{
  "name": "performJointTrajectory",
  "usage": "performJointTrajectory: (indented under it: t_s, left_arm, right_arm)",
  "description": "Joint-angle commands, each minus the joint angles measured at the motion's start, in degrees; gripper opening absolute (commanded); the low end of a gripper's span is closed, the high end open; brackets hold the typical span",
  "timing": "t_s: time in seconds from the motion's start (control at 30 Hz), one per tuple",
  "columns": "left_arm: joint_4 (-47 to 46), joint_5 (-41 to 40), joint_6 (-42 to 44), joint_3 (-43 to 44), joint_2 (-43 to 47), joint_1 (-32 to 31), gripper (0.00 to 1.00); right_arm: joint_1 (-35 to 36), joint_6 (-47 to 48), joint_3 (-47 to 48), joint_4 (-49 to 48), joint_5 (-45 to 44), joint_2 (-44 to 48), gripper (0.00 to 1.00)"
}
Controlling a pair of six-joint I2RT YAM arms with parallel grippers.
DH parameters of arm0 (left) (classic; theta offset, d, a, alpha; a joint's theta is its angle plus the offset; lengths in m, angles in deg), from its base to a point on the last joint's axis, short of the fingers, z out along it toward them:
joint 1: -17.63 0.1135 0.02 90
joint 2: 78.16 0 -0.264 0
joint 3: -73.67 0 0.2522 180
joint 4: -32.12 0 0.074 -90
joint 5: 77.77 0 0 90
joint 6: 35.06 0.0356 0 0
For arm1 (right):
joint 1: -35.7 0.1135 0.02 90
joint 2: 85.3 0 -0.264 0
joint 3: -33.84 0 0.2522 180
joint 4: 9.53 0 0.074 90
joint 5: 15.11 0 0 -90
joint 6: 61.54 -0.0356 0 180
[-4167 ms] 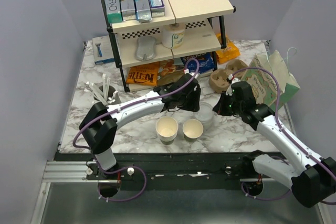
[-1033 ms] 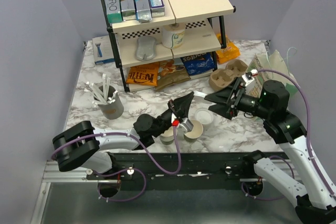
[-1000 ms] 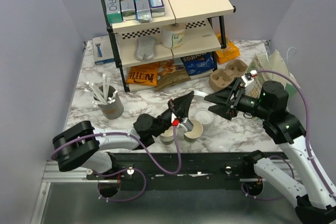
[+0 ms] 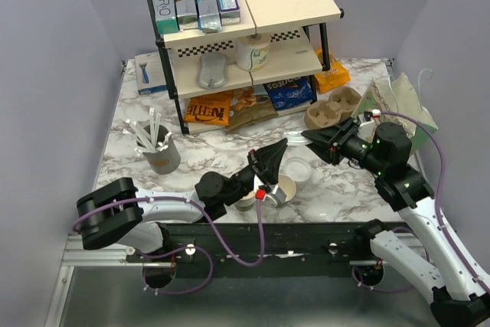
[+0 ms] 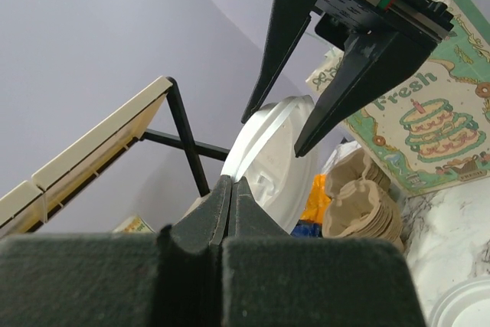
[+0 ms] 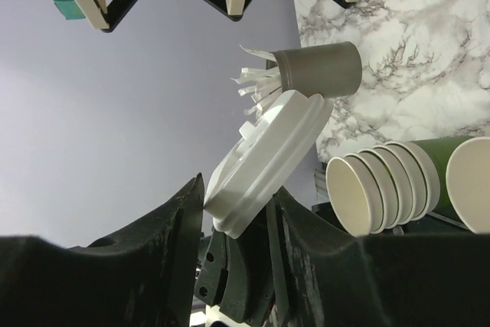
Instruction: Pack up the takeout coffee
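A round white lid (image 4: 295,140) hangs in the air over the table's middle, gripped at one end. My left gripper (image 4: 280,146) is shut on its lower rim (image 5: 268,155), fingertips pressed together at the edge (image 5: 231,181). My right gripper (image 4: 308,138) comes from the right, and its two fingers straddle the lid's upper edge (image 6: 276,143), not yet closed on it. The takeout coffee, a single cream paper cup (image 4: 285,187) with a greenish side, stands open below the left gripper. It also shows at the right edge of the right wrist view (image 6: 473,185).
A stack of nested cups (image 6: 375,193) lies next to the single cup, half hidden by the left arm from above. More lids (image 4: 298,168) rest on the marble. A brown cup carrier (image 4: 331,109), a "Fresh" paper bag (image 4: 394,112), a stirrer holder (image 4: 162,155) and the shelf rack (image 4: 245,44) surround them.
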Motion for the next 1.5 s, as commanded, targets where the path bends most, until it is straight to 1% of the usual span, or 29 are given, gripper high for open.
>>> performJointTrajectory:
  t_s: [0.0,0.13,0.17,0.23,0.27,0.3,0.33,0.37,0.4,0.47,0.5,0.53,0.57,0.6,0.67,0.87,0.9,0.97,1.0,1.03,1.07,1.1,1.13,1.17,1.23,1.27,1.33,1.4,1.47]
  left_arm:
    - [-21.0,3.9,1.2,-0.5,0.1,-1.5,0.0]
    - [-21.0,4.1,1.6,-0.6,-0.4,-1.6,0.0]
    - [-21.0,4.1,1.6,-0.6,-0.5,-1.6,0.0]
    - [-21.0,4.1,1.6,-0.5,-0.6,-1.9,0.0]
    - [-21.0,4.1,1.6,-0.6,-0.9,-2.2,0.0]
    - [-21.0,4.0,1.9,-0.4,-1.0,-2.3,0.0]
    - [-21.0,3.8,2.0,-0.5,-1.1,-2.3,0.0]
    - [-21.0,3.5,2.2,-0.5,-1.3,-2.4,0.0]
    - [-21.0,3.2,2.3,-0.5,-1.4,-2.5,0.0]
    - [-21.0,2.5,2.1,-0.4,-1.6,-2.8,0.11]
    - [-21.0,2.4,1.9,-0.5,-1.7,-2.9,0.14]
    - [-21.0,2.3,1.3,-0.7,-1.6,-3.0,0.21]
    - [-21.0,2.1,0.9,-0.7,-1.4,-3.0,0.52]
    - [-21.0,1.8,0.0,-0.8,-1.3,-3.1,0.7]
    - [-21.0,0.3,-3.5,-1.0,-0.5,-3.1,0.99]
    - [-20.1,-1.1,-12.3,-3.6,3.6,-3.1,0.99]
    - [-19.6,-2.4,-16.9,-4.0,4.5,-3.1,0.99]
    - [-13.4,-5.0,-22.8,-3.1,9.1,-3.1,0.99]
    - [-8.0,-7.4,-29.6,-1.3,11.0,-3.1,0.99]
    - [9.3,-11.1,-32.3,1.4,12.8,-2.9,0.99]
    - [20.3,-12.9,-35.4,9.5,15.1,-2.7,0.99]
    - [31.7,-14.3,-38.8,14.8,15.1,-2.4,0.99]
    - [50.8,-17.9,-46.3,20.2,14.3,-1.3,0.99]
    - [58.1,-20.2,-49.7,29.6,11.8,-0.9,0.99]
    - [70.8,-23.2,-56.8,35.9,9.5,0.0,0.99]
    - [72.5,-23.2,-58.1,37.9,8.7,0.2,0.99]
    - [74.2,-22.4,-61.4,37.7,8.9,0.4,0.99]
    - [75.6,-21.1,-67.4,37.6,9.5,1.9,0.99]
    - [83.1,-19.2,-71.7,41.0,8.2,4.1,0.99]
  right_arm:
    - [-0.3,-0.8,-0.8,-2.0,-2.8,0.1,0.4]
    - [-0.3,-1.5,-1.4,-2.2,-4.4,1.0,0.32]
    - [-0.3,-1.6,-1.5,-2.3,-4.8,1.6,0.29]
    - [-0.3,-2.5,-2.2,-2.7,-5.7,2.2,0.26]
    - [-0.3,-2.8,-2.6,-3.2,-5.8,2.4,0.21]
    - [-0.3,-3.0,-2.8,-3.6,-5.9,2.8,0.2]
    - [-0.4,-3.0,-3.0,-3.9,-6.0,3.0,0.17]
    - [-0.3,-3.3,-3.0,-4.1,-6.0,3.1,0.08]
    - [-0.3,-3.3,-3.1,-4.2,-6.0,3.3,0.01]
    - [-0.2,-3.0,-3.0,-4.5,-5.7,3.3,0.01]
    - [-0.3,-2.9,-3.0,-4.7,-5.7,3.2,0.01]
    - [-0.3,-2.8,-3.1,-4.8,-5.6,3.0,0.01]
    - [-0.4,-2.8,-3.3,-4.9,-5.5,3.0,0.01]
    - [-0.3,-2.6,-3.4,-5.5,-5.6,3.1,0.01]
    - [-0.3,-2.2,-3.5,-5.7,-6.1,3.3,0.01]
    - [-0.3,0.2,-4.3,-6.8,-7.0,4.0,0.01]
    - [-0.3,1.0,-4.4,-6.9,-6.9,4.2,0.01]
    - [-0.3,5.1,-4.4,-7.3,-6.2,4.3,0.01]
    - [-0.4,7.0,-4.4,-7.4,-5.5,4.2,0.01]
    - [-0.3,11.2,-4.4,-7.6,-4.6,4.5,0.01]
    - [-0.4,13.8,-4.5,-7.8,-2.4,4.5,0.01]
    - [-0.4,16.4,-4.5,-7.7,-1.1,4.8,0.01]
    - [-0.4,21.2,-4.9,-7.7,0.2,5.2,0.01]
    - [-0.4,23.0,-5.9,-7.7,3.4,5.5,0.01]
    - [-0.4,26.6,-7.8,-7.7,5.8,7.3,0.01]
    - [-0.4,27.3,-8.7,-7.7,8.3,7.9,0.01]
    - [-0.4,28.5,-11.5,-7.9,9.8,9.2,0.01]
    - [-0.4,30.1,-13.6,-8.1,12.7,10.7,0.01]
    - [-0.4,30.5,-15.6,-9.6,15.6,12.3,0.01]
